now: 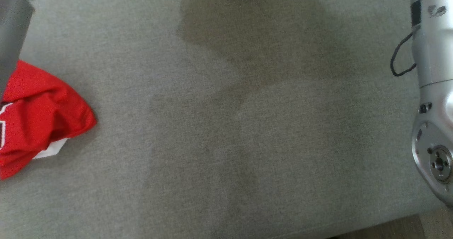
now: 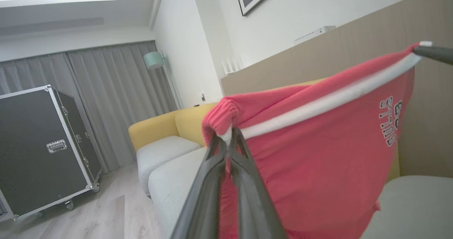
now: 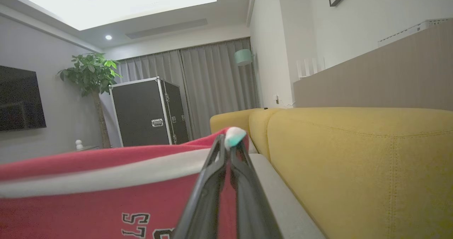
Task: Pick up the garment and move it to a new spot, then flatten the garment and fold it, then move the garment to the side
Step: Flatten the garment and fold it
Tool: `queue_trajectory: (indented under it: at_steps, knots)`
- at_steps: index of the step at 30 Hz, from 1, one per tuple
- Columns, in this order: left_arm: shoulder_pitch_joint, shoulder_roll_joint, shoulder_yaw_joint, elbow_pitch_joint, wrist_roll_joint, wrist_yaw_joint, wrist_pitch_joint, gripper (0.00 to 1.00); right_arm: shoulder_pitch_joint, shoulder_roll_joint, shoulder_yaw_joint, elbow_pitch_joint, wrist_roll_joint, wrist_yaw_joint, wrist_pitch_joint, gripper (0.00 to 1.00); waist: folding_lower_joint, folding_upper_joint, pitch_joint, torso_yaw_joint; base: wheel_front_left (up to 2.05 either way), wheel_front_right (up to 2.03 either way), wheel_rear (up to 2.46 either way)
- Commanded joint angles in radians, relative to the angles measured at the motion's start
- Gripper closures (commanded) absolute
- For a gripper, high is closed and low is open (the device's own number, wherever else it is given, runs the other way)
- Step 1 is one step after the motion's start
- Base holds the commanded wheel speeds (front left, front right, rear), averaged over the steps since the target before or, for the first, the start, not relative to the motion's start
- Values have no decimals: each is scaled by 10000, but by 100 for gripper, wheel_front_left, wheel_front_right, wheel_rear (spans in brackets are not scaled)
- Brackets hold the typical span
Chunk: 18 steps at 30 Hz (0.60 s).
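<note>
The garment (image 2: 318, 154) is red with a white stripe along its top edge and dark lettering. It hangs stretched between my two grippers. My left gripper (image 2: 229, 134) is shut on one bunched corner of that edge. The right gripper (image 3: 229, 141) is shut on the other end of the striped edge, and its dark finger (image 2: 433, 52) also shows at the far corner in the left wrist view. In the head view a crumpled part of the garment (image 1: 39, 115) shows at the left edge below my left forearm (image 1: 12, 37). My right arm (image 1: 433, 90) runs down the right edge.
A grey sofa seat (image 1: 230, 125) spreads below me, with wood floor (image 1: 407, 228) past its near right corner. The yellow sofa back (image 3: 354, 154) runs along the wood-panelled wall. A black flight case (image 2: 39, 150), grey curtains, a floor lamp and a potted plant (image 3: 92, 72) stand further off.
</note>
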Motion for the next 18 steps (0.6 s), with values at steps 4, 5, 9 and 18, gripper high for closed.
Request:
queue_trajectory:
  at_steps: [4, 5, 9, 18]
  knots:
    - [-781, -78, 353, 606, 89, -116, -464, 100, 56, 88, -313, -265, -614, -7, -102, 100, -2, 0, 316, -19, 0, 0, 0]
    - [-682, -163, 239, 715, 112, -152, -509, 100, 253, 92, -275, -159, -713, -7, -103, 100, -2, 0, 347, -3, 0, 0, 0]
    - [208, -648, 77, 1150, -140, -210, -592, 100, 1198, 77, 10, 561, -870, -7, -104, 100, -2, 0, 303, 200, 0, 0, 0]
    - [3440, -746, -1672, 325, -729, -244, -610, 100, 2625, -722, 1437, 3048, -495, -7, 534, 100, -2, 0, -474, 474, 0, 0, 0]
